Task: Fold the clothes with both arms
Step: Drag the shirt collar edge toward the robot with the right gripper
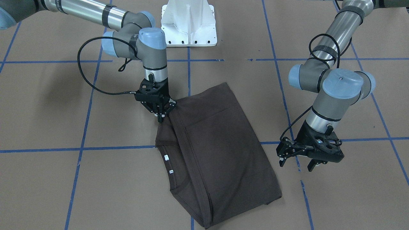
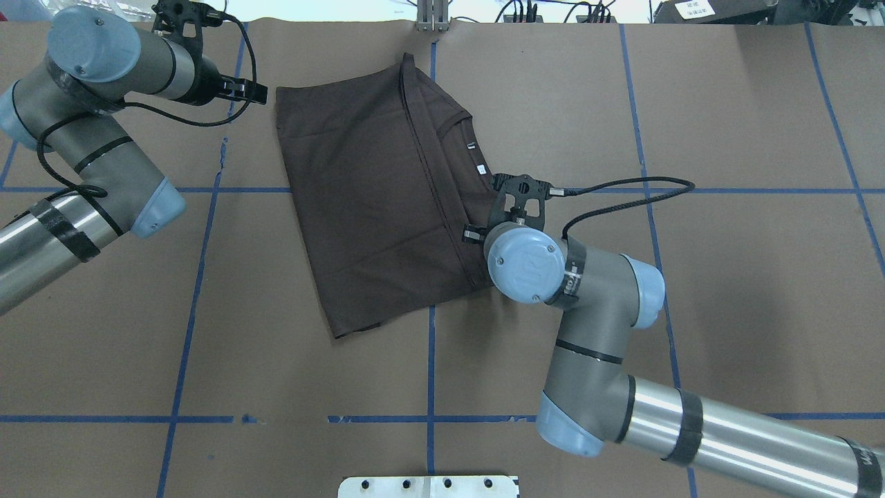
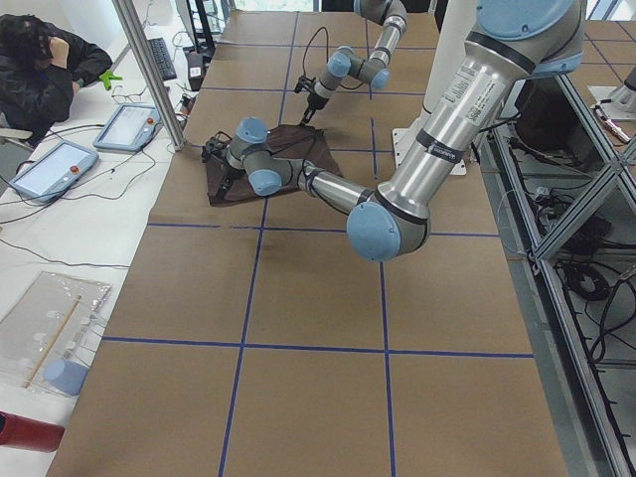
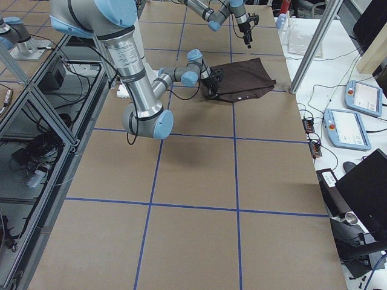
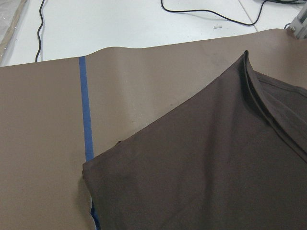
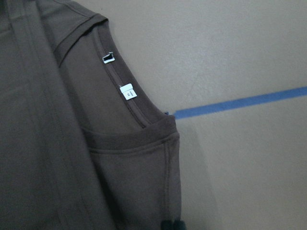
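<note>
The dark grey-brown T-shirt [image 1: 217, 143] lies folded lengthwise on the brown table, collar and white neck tags [image 1: 166, 157] facing up. It also shows in the overhead view [image 2: 373, 207]. My right gripper [image 1: 159, 117] is shut on the shirt's edge by the shoulder near the collar and lifts the cloth slightly. In the right wrist view its dark fingertips [image 6: 171, 224] pinch the shoulder seam below the tags [image 6: 127, 91]. My left gripper [image 1: 296, 163] is open and empty, just off the shirt's hem corner [image 5: 91, 167], apart from the cloth. In the overhead view the left gripper [image 2: 254, 93] is at the shirt's far left.
The white pedestal [image 1: 188, 22] stands at the robot's side of the table. Blue tape lines [image 2: 430, 360] grid the brown surface. An operator [image 3: 40, 70] and tablets [image 3: 129, 124] are beyond the table's far edge.
</note>
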### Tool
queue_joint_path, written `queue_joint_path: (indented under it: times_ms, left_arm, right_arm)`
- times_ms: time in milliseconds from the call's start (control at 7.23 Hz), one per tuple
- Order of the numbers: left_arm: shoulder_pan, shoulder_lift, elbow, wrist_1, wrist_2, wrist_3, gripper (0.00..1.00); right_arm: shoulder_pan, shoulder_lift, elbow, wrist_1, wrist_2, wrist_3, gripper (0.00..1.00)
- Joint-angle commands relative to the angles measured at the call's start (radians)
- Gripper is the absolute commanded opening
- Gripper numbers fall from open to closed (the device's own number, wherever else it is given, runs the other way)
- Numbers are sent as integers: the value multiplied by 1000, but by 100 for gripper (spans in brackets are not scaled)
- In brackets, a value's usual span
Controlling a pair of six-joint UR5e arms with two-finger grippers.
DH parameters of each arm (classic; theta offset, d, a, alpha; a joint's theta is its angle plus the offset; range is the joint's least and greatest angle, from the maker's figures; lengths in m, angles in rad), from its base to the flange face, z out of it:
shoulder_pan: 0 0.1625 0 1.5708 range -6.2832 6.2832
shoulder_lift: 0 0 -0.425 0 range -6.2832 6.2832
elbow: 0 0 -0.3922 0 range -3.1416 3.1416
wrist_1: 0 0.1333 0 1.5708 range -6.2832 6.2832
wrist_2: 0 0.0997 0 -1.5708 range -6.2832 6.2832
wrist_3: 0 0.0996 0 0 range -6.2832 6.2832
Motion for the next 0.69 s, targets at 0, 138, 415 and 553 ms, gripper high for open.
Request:
queue_joint_path:
  times_ms: [0, 138, 415, 553]
  left_arm:
    - [7, 5, -26, 1, 0, -7, 100]
    - [13, 6, -28, 1, -2, -10, 100]
    - [14, 6, -31, 1, -2, -12, 100]
    - [15, 9, -53, 10, -41, -18, 100]
  right_arm:
    - [-142, -135, 157, -20, -124, 83, 0]
    - [-168, -139, 166, -26, -147, 103, 0]
    - [-189, -146, 174, -42, -170, 89, 99]
    - [-190, -143, 215, -80, -166, 39, 100]
